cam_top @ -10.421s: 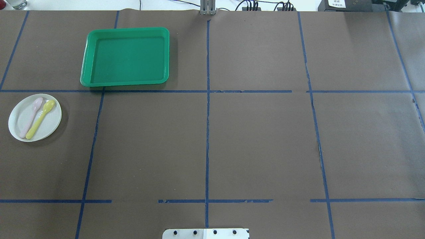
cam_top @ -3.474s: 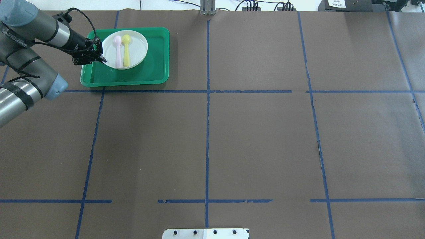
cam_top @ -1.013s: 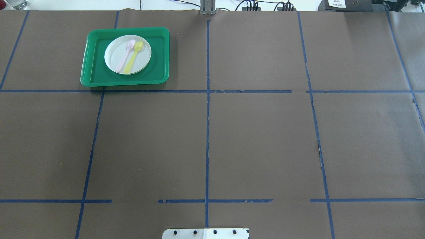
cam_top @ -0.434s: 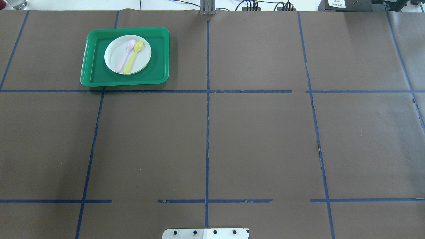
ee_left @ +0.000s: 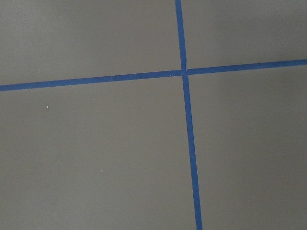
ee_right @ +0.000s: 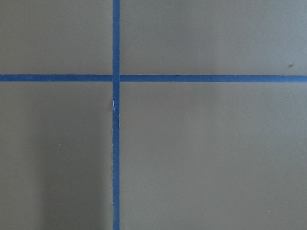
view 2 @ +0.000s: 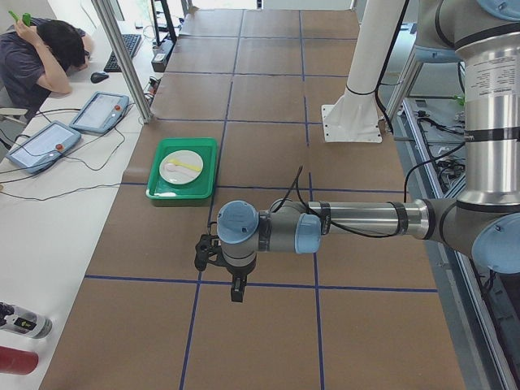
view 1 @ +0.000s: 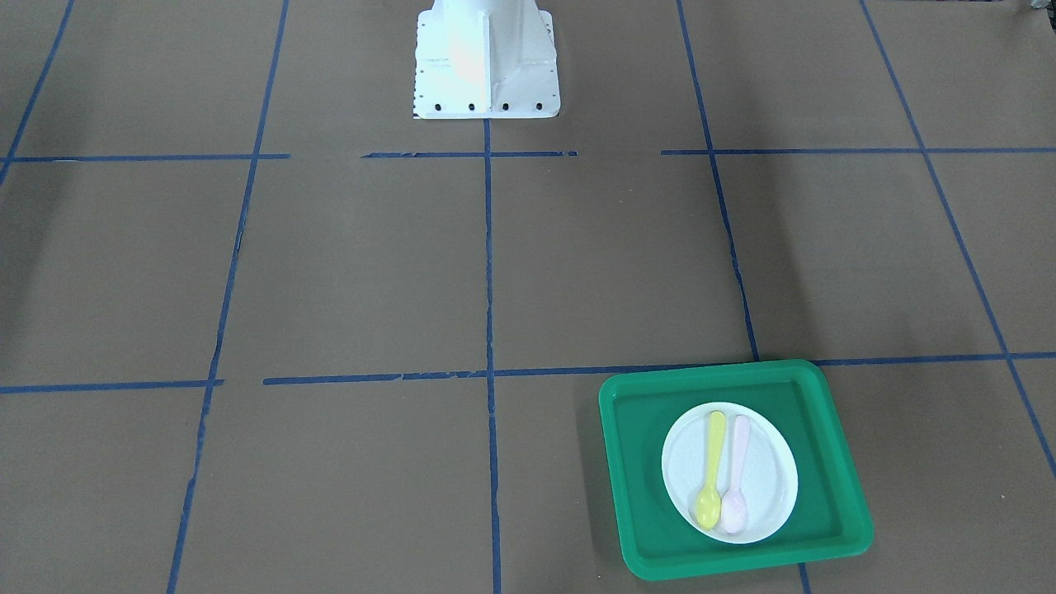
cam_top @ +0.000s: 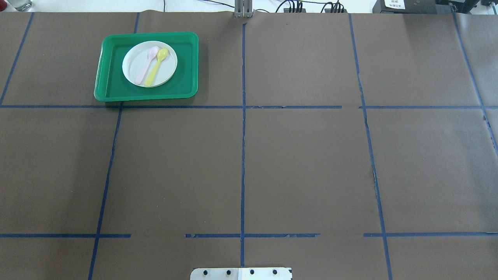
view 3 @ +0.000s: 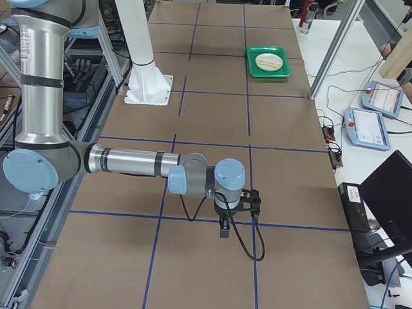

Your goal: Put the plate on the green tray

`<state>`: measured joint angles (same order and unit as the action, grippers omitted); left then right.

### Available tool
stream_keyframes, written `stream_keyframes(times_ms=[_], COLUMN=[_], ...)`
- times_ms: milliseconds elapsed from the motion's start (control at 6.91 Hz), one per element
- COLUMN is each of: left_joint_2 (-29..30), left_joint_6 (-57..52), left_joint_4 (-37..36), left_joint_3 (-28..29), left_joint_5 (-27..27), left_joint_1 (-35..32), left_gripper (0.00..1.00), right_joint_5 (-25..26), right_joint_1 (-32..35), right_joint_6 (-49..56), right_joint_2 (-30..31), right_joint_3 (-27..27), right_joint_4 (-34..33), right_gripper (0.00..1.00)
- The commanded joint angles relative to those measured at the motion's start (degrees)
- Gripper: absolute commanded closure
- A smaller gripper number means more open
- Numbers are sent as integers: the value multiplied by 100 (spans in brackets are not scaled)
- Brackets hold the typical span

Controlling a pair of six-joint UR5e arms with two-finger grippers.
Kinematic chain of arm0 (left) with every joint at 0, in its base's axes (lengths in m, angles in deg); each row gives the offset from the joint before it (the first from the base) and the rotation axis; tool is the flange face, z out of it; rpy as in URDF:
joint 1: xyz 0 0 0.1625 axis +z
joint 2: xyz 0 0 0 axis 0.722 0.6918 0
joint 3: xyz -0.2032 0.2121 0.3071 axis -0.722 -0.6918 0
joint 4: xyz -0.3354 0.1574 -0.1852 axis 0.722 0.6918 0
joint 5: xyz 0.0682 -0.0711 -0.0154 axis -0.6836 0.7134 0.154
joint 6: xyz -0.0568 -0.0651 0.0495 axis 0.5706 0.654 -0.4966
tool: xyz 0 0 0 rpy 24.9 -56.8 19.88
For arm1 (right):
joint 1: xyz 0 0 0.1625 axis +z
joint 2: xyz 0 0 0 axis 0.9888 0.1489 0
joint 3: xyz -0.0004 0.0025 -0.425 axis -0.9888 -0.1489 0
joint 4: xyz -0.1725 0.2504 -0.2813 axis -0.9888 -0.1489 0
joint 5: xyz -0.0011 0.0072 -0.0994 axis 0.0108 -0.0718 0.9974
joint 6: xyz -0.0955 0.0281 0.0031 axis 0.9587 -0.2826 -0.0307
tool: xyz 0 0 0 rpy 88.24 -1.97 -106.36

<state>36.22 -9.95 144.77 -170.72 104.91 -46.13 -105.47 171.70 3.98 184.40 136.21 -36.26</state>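
Observation:
The white plate (cam_top: 133,64) lies flat inside the green tray (cam_top: 183,83) at the far left of the table, with nothing holding it. It also shows in the front view, the plate (view 1: 767,478) in the tray (view 1: 643,495). A pink spoon (cam_top: 144,67) and a yellow spoon (cam_top: 155,68) lie on it. My left gripper (view 2: 236,288) hovers over the table well away from the tray (view 2: 183,193). My right gripper (view 3: 223,228) hovers at the other end. Both show only in the side views, so I cannot tell whether they are open or shut.
The brown table cover carries a grid of blue tape lines (cam_top: 243,136). The robot's white base (view 1: 485,58) stands at the near edge. Both wrist views show only table and tape. An operator (view 2: 41,57) sits at a side desk with tablets.
The plate with its spoons has gone from the table's near left into the tray. My left gripper, which held its rim, has let go and left the overhead view. Only my left gripper moved a little in the last second.

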Motion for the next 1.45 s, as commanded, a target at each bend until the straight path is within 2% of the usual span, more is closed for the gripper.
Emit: stream_keyframes(times_ms=[0,1303], left_joint_2=[-5,65], left_joint_6=[3,-6], left_joint_4=[-6,-94], left_joint_3=[73,55], left_joint_5=[9,27], left_joint_1=[-2,15], left_gripper=[0,0], right_joint_5=[0,0], right_joint_1=[0,0], right_joint_6=[0,0], right_joint_2=[0,0], right_joint_3=[0,0], right_joint_4=[-6,-6], right_gripper=[0,0])
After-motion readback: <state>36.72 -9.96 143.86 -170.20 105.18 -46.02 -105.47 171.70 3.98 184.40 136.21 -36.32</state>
